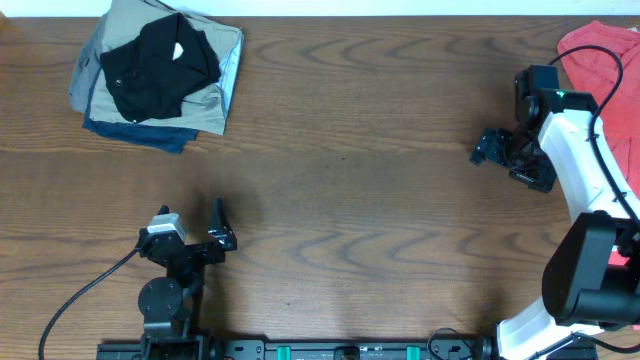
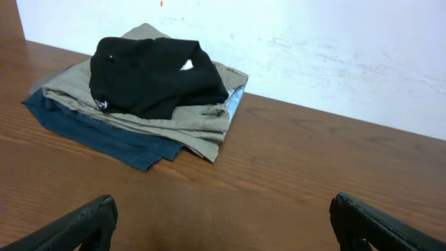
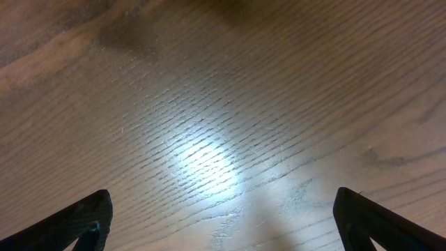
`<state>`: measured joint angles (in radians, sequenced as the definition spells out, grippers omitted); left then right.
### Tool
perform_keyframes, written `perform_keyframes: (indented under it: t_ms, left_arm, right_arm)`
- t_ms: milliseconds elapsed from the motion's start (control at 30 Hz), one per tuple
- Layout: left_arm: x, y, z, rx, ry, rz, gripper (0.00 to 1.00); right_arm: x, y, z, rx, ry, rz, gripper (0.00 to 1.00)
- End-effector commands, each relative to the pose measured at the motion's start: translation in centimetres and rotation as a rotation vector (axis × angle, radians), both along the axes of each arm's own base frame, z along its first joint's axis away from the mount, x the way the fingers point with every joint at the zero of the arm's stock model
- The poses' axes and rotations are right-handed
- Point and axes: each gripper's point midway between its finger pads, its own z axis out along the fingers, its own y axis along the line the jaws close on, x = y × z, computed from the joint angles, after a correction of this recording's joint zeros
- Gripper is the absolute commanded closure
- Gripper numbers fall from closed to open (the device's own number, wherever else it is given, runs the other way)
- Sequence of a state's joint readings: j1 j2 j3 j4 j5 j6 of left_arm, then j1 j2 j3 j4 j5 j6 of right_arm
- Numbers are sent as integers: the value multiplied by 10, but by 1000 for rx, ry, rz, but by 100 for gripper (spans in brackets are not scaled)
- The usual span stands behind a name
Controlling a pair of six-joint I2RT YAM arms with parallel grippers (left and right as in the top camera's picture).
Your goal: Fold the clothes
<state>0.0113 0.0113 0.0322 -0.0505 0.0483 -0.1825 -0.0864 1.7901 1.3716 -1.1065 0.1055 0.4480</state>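
Nearest the base, the left gripper (image 2: 223, 224) had its black jaws spread wide and empty above the brown wooden table (image 1: 350, 150). The right gripper (image 3: 223, 217) gaped likewise. In the far left corner, the crumpled black short-sleeved T-shirt (image 1: 155, 65) lay atop a stack of folded khaki and blue garments (image 1: 215, 100).

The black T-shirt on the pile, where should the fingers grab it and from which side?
Probably the raised, bunched edge of the black T-shirt that faces the left gripper, pinched from above. The shirt lies crumpled, humped above the khaki garment, so that fold can likely be taken alone.
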Motion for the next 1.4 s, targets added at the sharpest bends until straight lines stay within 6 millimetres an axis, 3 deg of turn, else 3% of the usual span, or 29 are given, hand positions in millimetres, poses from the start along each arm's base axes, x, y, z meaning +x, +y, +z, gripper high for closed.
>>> perform_keyframes:
  t_ms: [0,300,433,533,733,1000,1133,1267,1367]
  left_arm:
    - [0,4,-17,12,40,22,2]
    - [0,4,-17,12,40,22,2]
    - [0,4,-17,12,40,22,2]
    - [0,4,-17,12,40,22,2]
    - [0,4,-17,12,40,22,2]
    - [0,4,-17,12,40,22,2]
    - [0,4,-17,12,40,22,2]
    - [0,4,-17,12,40,22,2]
    - [0,4,-17,12,40,22,2]
  right_arm:
    - [2,-3,7,-8,-22,-16,1]
    - [2,-3,6,-8,-20,-16,1]
    - [3,1,15,-10,-48,-5,1]
    - [4,7,31,-13,-99,12,1]
    - [2,26,83,-17,-260,68,1]
    - [-19,59,154,-4,-490,174,1]
    - [-30,63,180,-10,-591,191,1]
    - [-38,66,184,12,-689,195,1]
    - [-43,74,166,62,-793,215,1]
